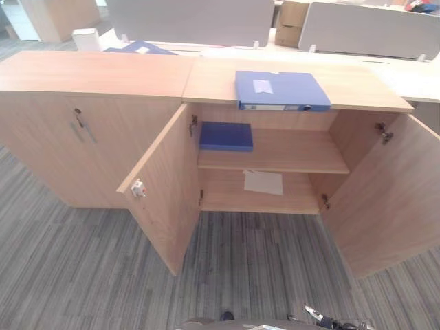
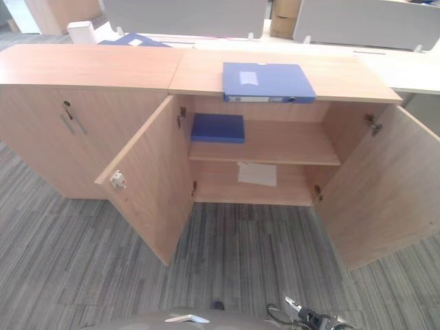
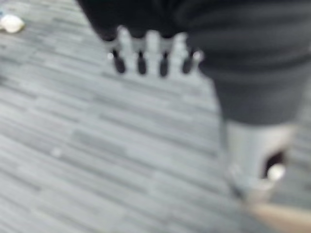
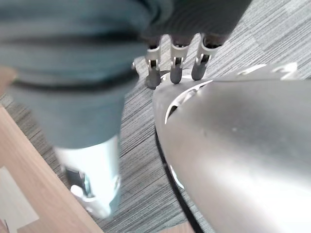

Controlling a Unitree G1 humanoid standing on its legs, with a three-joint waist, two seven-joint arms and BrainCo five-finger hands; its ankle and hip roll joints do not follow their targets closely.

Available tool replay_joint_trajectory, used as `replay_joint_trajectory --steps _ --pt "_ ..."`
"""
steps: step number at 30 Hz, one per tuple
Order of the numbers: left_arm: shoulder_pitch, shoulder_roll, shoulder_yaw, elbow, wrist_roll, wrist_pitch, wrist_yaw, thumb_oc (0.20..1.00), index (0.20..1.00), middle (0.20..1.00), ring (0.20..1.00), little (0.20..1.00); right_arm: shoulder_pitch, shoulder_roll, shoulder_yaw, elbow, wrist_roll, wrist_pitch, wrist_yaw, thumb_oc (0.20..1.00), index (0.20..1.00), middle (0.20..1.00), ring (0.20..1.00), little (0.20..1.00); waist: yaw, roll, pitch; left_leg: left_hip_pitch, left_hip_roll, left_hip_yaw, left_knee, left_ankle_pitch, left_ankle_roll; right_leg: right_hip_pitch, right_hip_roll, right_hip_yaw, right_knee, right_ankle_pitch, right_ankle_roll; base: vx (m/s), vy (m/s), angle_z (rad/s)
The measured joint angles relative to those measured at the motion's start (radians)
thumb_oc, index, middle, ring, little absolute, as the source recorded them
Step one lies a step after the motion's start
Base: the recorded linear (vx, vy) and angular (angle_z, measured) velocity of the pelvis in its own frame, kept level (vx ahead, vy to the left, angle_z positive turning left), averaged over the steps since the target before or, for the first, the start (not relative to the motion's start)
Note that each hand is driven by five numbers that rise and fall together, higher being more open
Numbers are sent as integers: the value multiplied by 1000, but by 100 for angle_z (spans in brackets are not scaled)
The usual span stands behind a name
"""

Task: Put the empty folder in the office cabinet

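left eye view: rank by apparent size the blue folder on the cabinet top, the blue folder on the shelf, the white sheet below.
1. blue folder on the cabinet top
2. blue folder on the upper shelf
3. white sheet on the lower shelf; it sits deeper, so true size is unsure.

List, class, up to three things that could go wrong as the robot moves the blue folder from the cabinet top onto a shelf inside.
1. The blue folder lies flat on the cabinet top at its front edge; a poor grasp might tip it onto the floor.
2. The open left door and right door flank the opening, so an arm could knock one.
3. A blue book already sits on the upper shelf; sliding the folder in might push it.
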Motion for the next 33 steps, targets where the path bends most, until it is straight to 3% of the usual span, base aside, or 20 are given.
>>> replay_joint_trajectory --steps 1,2,3,4,6,9,11,12,13,14,16,17,18,19,21,27,29,30,32,33 --pt "6 -4 5 4 0 4 0 1000 1000 1000 1000 1000 7 3 1 -20 6 0 2 1000 1000 1000 1000 1000 -7 -4 0 5 5 34 6 -50 -68 -1 22 39 -113 70 13 368 -292 9" --pt "15 -11 33 13 0 12 0 1000 1000 1000 1000 1000 23 14 -5 -40 7 -3 3 1000 1000 1000 1000 1000 -29 -45 -1 -7 17 149 52 -119 -117 5 22 84 -220 126 35 284 -226 49" --pt "14 -19 65 21 -1 20 -2 1000 1000 1000 1000 1000 31 14 -31 -74 17 -7 13 1000 1000 1000 1000 1000 -75 -18 11 -30 31 189 86 -119 -73 5 18 132 -218 157 84 252 -211 96" --pt "31 -26 65 17 -1 21 -3 1000 1000 1000 1000 1000 50 11 -64 -84 30 -9 22 1000 1000 1000 1000 1000 -103 -15 9 -10 17 165 70 -100 18 9 26 151 -213 187 102 229 -202 94" --pt "80 -41 69 -4 -1 -3 -5 1000 1000 1000 1000 1000 54 30 -81 -65 29 9 14 1000 1000 1000 1000 1000 -95 -28 -29 36 7 147 4 -94 19 0 77 154 -197 181 75 325 -283 47" --pt "106 -52 81 0 -1 -7 -9 1000 1000 1000 1000 1000 54 33 -81 -66 27 34 14 1000 1000 1000 1000 1000 -83 -32 -40 79 8 131 -26 -72 35 5 117 122 -122 171 56 168 -165 17" --pt "124 -58 80 5 -1 -6 -12 1000 1000 1000 1000 1000 52 35 -81 -64 27 54 14 1000 1000 1000 1000 1000 -78 -34 -52 89 22 116 -14 -72 34 42 186 96 -104 140 -9 180 -211 17" --pt "139 -56 80 6 -1 -9 -13 1000 1000 1000 1000 1000 46 43 -81 -64 27 62 20 1000 1000 1000 1000 1000 -70 -47 -50 82 21 116 35 -72 34 72 215 98 -130 149 -72 147 -179 3" --pt "152 -66 80 19 -2 -12 -18 1000 1000 1000 1000 1000 37 47 -83 -68 28 64 28 1000 1000 1000 1000 1000 -63 -76 -54 52 2 108 143 -80 19 122 211 116 -192 176 -126 163 -218 -24" --pt "148 -80 81 17 -2 -16 -30 1000 1000 1000 1000 1000 27 50 -85 -68 28 62 30 1000 1000 1000 1000 1000 -32 -112 -44 -21 -13 105 299 -115 -13 155 181 150 -209 168 -143 136 -199 -27" --pt "140 -88 80 17 -3 -16 -38 1000 1000 1000 1000 1000 21 48 -86 -72 28 57 33 1000 1000 1000 1000 1000 -33 -107 -43 -56 73 88 291 -120 -37 163 192 141 -208 144 -150 68 -123 -7" --pt "140 -88 80 17 -3 -16 -38 1000 1000 1000 1000 1000 21 48 -86 -72 28 57 33 1000 1000 1000 1000 1000 -33 -107 -43 -56 73 88 291 -120 -37 163 192 141 -208 144 -150 27 -59 15" --pt "136 -98 80 0 -6 -19 -39 1000 1000 1000 1000 1000 7 46 -87 -75 27 53 31 1000 1000 1000 1000 1000 -33 -84 -33 -81 151 62 267 -109 -53 173 216 141 -208 137 -156 49 -107 -12" --pt "133 -110 80 -3 -12 -18 -41 1000 1000 1000 1000 1000 -1 44 -85 -75 28 52 30 1000 1000 1000 1000 1000 -32 -72 -25 -89 204 45 233 -83 -89 178 224 142 -208 136 -156 70 -150 -16" --pt "123 -123 79 0 -17 -28 -39 1000 1000 1000 1000 1000 1 36 -87 -73 26 53 29 1000 1000 1000 1000 1000 -49 -51 -18 -90 225 22 213 30 -138 192 234 141 -214 107 -130 59 -140 2" --pt "63 -124 79 -2 -17 -25 -40 1000 1000 1000 1000 1000 3 39 -88 -66 21 68 23 1000 1000 1000 1000 1000 -51 -57 19 -128 222 26 239 75 -194 191 230 126 -215 107 -121 20 -38 16" --pt "57 -130 79 -1 -17 -9 -43 1000 1000 1000 1000 1000 13 36 -88 -65 21 67 18 1000 1000 1000 1000 1000 -58 -57 23 -133 209 47 225 53 -170 188 223 109 -215 104 -126 45 64 23" --pt "47 -131 78 -4 -18 0 -45 1000 1000 1000 1000 1000 15 34 -87 -66 21 66 18 1000 1000 1000 1000 1000 -55 -50 23 -135 184 62 198 37 -153 192 215 114 -213 104 -128 51 45 29" --pt "22 -135 64 2 -21 27 -47 1000 1000 1000 1000 1000 11 15 -86 -69 20 70 18 1000 1000 1000 1000 1000 -55 -43 35 -145 84 63 51 41 -161 173 178 123 -208 105 -134 37 46 29" --pt "9 -135 64 -2 -24 30 -47 1000 1000 1000 1000 1000 -8 1 -87 -68 18 75 9 1000 1000 1000 1000 1000 -40 -17 53 -150 64 50 10 44 -148 165 188 167 -212 107 -131 10 66 -24"
